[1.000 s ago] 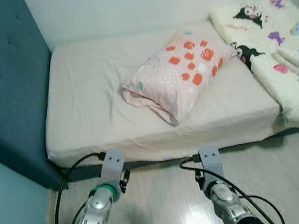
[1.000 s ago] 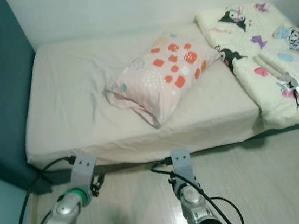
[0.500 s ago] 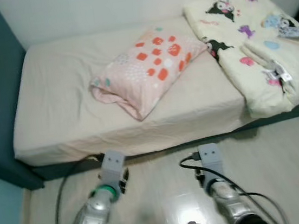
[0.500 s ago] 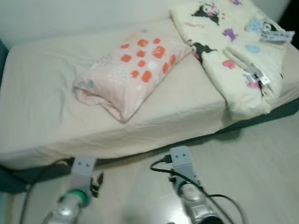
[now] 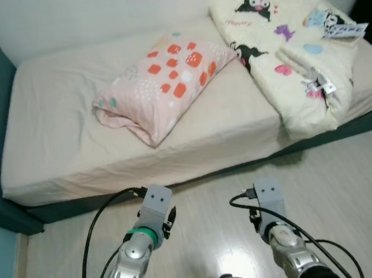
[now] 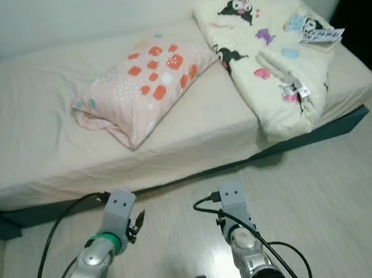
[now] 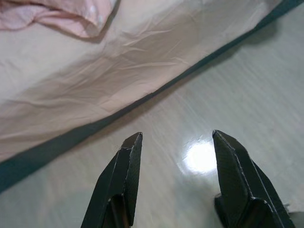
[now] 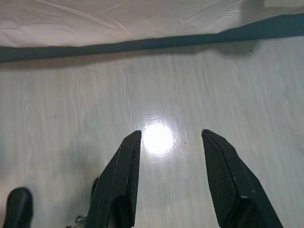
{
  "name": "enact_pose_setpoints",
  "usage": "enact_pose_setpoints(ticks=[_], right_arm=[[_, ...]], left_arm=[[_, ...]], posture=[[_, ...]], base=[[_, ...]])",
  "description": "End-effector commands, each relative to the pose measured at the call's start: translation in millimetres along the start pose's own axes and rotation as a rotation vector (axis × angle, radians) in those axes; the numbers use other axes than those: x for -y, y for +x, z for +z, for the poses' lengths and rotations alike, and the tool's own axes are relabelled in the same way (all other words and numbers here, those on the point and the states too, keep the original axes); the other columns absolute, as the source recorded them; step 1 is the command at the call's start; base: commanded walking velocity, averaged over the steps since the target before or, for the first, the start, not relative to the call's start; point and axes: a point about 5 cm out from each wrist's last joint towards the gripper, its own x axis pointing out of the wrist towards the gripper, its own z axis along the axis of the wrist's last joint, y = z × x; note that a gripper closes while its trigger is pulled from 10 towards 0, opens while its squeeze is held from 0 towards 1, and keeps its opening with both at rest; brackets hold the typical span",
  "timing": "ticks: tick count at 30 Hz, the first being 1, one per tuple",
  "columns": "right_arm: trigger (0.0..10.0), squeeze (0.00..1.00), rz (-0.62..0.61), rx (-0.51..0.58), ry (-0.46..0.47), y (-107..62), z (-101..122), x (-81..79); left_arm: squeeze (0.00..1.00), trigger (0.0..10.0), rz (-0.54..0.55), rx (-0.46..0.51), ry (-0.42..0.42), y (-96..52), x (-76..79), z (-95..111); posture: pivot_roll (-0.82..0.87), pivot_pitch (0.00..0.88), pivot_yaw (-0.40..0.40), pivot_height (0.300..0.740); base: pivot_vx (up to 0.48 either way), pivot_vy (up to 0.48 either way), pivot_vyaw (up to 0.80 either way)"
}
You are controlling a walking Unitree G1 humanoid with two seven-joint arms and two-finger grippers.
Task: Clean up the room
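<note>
A pink patterned pillow (image 5: 165, 80) is seen lying askew mid-bed (image 5: 57, 141), a folded cartoon-print blanket (image 5: 290, 45) to its right. Both are judged soft and light; the pillow's near corner is best pinched. Left tool (image 7: 173, 156) and right tool (image 8: 171, 152) are held open, empty, above the floor (image 5: 354, 179).

No readable text, brand, number or sign anywhere. On the folded blanket (image 5: 290, 45): cartoon figures and a few small pink scribbles, too small to read. Two white tags (image 5: 344, 30) on the blanket, their print too small to make out. On the pillow (image 5: 165, 80): red and white spots, no lettering.
</note>
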Motion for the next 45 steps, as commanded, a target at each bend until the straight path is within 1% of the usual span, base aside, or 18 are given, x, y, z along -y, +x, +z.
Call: enact_pose_setpoints(ticks=[1, 5, 10, 19, 23, 26, 30, 32, 34, 39, 45], right_arm=[[10.0, 0.00, 0.007, -0.024, 0.005, -2.6, -8.0, -1.6], [10.0, 0.00, 0.011, -0.018, 0.008, -2.8, -7.9, -1.4], [10.0, 0.00, 0.012, -0.014, 0.007, -2.7, -7.0, -1.2], [10.0, 0.00, 0.016, -0.010, 0.004, -2.5, -6.0, -1.3], [10.0, 0.00, 0.022, -0.008, 0.000, -2.4, -5.5, -2.2], [10.0, 0.00, 0.044, 0.001, -0.060, -1.9, -3.4, -5.6], [10.0, 0.00, 0.065, 0.008, -0.090, -2.2, -3.0, -8.4], [10.0, 0.00, 0.060, 0.009, -0.077, -2.6, -3.2, -8.9], [10.0, 0.00, 0.045, -0.001, -0.016, -2.8, -4.6, -7.7], [10.0, 0.00, 0.048, 0.006, -0.037, -2.2, -3.0, -7.0], [10.0, 0.00, 0.045, 0.008, -0.038, -2.4, -3.3, -6.5]], left_arm=[[0.00, 10.0, 0.013, -0.030, -0.009, -3.4, -0.8, -9.5], [0.00, 10.0, 0.017, -0.013, 0.012, -4.1, -1.3, -7.7], [0.00, 10.0, 0.006, 0.023, -0.014, -4.5, 0.2, -4.2], [0.00, 10.0, -0.001, 0.021, -0.028, -4.1, 1.1, -3.9], [0.00, 10.0, 0.003, 0.021, -0.032, -3.8, 0.2, -3.4], [0.00, 10.0, 0.007, 0.022, -0.034, -3.3, -0.7, -2.9], [0.00, 10.0, 0.007, 0.023, -0.035, -3.1, -0.9, -2.6], [0.00, 10.0, 0.007, 0.024, -0.035, -3.0, -1.1, -2.4], [0.00, 10.0, 0.008, 0.026, -0.035, -2.7, -1.4, -1.9], [0.00, 10.0, 0.008, 0.027, -0.034, -2.7, -2.2, -1.3], [0.00, 10.0, 0.009, 0.028, -0.032, -2.7, -2.6, -1.2]], posture=[[-0.01, 0.120, 0.010, 0.740], [-0.01, 0.124, 0.008, 0.740], [-0.02, 0.126, 0.007, 0.740], [-0.02, 0.129, 0.007, 0.740], [-0.02, 0.126, 0.007, 0.740], [-0.02, 0.126, 0.008, 0.740], [-0.02, 0.124, 0.008, 0.740], [-0.02, 0.126, 0.008, 0.740], [-0.02, 0.124, 0.007, 0.740], [-0.02, 0.124, 0.009, 0.740], [-0.02, 0.124, 0.009, 0.740]], base=[[0.000, 0.000, 0.00], [0.000, 0.000, 0.00], [0.000, 0.000, 0.00], [0.202, 0.000, 0.00], [0.429, 0.000, 0.00], [0.437, 0.000, 0.27], [0.438, 0.000, 0.80], [0.439, 0.000, 0.80], [0.439, 0.000, 0.00], [0.439, 0.000, 0.00], [0.437, 0.000, 0.00]])
